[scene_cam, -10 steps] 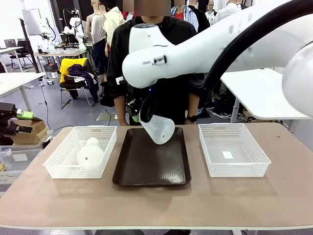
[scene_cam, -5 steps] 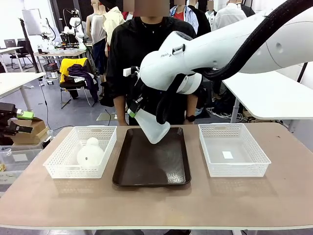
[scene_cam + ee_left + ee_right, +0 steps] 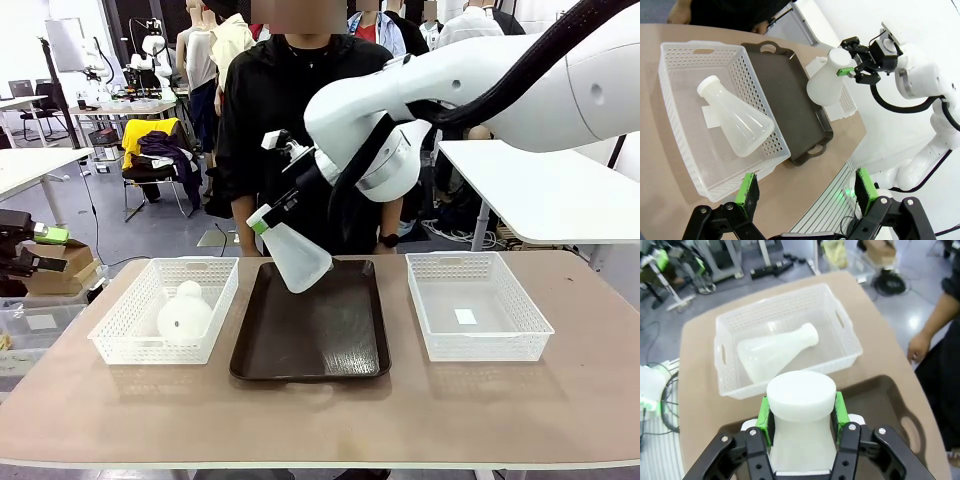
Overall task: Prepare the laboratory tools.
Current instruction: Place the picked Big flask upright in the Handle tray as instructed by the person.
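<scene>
The left gripper [image 3: 805,190] sits nearest, its green-padded fingers [image 3: 747,192] spread wide with nothing between them. It looks down on the beige tabletop [image 3: 320,410].

Three containers stand in a row across the table. On the robot's left is a white lattice plastic basket [image 3: 150,350] [image 3: 675,75] [image 3: 790,295]. A translucent frosted-white conical flask [image 3: 185,315] [image 3: 737,125] [image 3: 775,357] lies on its side inside it. In the middle is a dark brown rectangular tray with cut-out handles [image 3: 310,340] [image 3: 785,95] [image 3: 880,400], its bottom bare. On the right is a second white lattice plastic basket [image 3: 480,345] [image 3: 845,100], with only a small pale patch on its floor.

Over the far end of the tray, the right gripper [image 3: 262,222] [image 3: 852,70] [image 3: 802,415] has its green pads [image 3: 839,410] clamped on the narrow neck of a second frosted-white conical flask [image 3: 298,262] [image 3: 825,82] [image 3: 801,390]. This flask is tilted, with its neck up toward the robot's left and its wide base down. In the left wrist view the base hangs clear above the tray. The white right arm reaches across from the right side.

A person in a black top [image 3: 300,100] stands at the far edge of the table behind the tray. One of their hands [image 3: 917,347] hangs beside the table's edge.
</scene>
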You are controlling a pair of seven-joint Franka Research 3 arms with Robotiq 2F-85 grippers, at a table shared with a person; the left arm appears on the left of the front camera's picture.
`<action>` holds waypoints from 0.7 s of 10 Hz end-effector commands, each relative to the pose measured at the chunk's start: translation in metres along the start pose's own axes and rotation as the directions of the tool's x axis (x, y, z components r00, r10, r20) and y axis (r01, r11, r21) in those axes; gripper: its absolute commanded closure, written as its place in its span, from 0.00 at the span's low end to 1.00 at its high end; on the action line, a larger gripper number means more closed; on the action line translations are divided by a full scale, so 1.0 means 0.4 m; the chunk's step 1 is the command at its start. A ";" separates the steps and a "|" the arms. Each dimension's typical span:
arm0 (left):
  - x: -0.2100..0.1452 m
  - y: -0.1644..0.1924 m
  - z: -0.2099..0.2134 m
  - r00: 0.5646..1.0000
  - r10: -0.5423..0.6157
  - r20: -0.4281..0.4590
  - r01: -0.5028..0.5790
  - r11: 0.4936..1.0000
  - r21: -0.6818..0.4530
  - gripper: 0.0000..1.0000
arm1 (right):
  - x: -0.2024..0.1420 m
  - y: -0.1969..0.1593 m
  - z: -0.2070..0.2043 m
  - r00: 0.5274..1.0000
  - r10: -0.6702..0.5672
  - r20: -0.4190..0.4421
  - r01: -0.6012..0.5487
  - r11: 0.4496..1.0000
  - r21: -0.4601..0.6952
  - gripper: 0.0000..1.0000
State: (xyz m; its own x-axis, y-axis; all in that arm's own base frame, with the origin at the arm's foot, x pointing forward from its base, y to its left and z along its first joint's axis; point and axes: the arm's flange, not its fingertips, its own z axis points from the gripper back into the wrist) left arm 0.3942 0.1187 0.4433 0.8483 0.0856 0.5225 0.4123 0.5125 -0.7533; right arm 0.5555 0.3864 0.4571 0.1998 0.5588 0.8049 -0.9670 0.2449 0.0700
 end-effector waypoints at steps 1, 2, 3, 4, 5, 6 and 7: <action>-0.003 0.000 0.005 1.000 -0.013 -0.001 0.013 1.000 -0.009 0.00 | -0.072 -0.008 0.024 0.993 0.015 0.114 -0.020 0.999 0.041 1.00; -0.003 0.000 0.005 1.000 -0.013 -0.001 0.013 1.000 -0.009 0.00 | -0.093 -0.031 0.019 0.988 0.019 0.153 -0.027 0.999 0.047 1.00; -0.003 0.000 0.005 1.000 -0.013 -0.001 0.013 1.000 -0.009 0.00 | -0.117 -0.052 0.012 0.978 0.029 0.206 -0.038 0.998 0.040 1.00; -0.003 0.000 0.005 1.000 -0.013 -0.001 0.013 1.000 -0.009 0.00 | -0.140 -0.066 0.005 0.968 0.037 0.248 -0.047 0.998 0.035 1.00; -0.003 0.000 0.005 1.000 -0.013 -0.001 0.013 1.000 -0.009 0.00 | -0.150 -0.077 0.001 0.972 0.016 0.236 -0.026 0.999 0.036 1.00; -0.003 0.000 0.005 1.000 -0.013 -0.001 0.013 1.000 -0.009 0.00 | -0.149 -0.077 0.002 0.973 0.014 0.231 -0.022 0.999 0.029 1.00; -0.003 0.000 0.005 1.000 -0.013 -0.001 0.013 1.000 -0.009 0.00 | -0.143 -0.083 -0.002 0.985 -0.008 0.171 0.015 0.999 -0.038 1.00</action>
State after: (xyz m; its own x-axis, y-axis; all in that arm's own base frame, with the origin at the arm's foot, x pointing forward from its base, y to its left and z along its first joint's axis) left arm 0.3942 0.1187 0.4433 0.8483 0.0856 0.5225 0.4122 0.5125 -0.7533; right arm 0.5861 0.3424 0.4030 0.1672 0.3779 0.9106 -0.9693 0.2318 0.0817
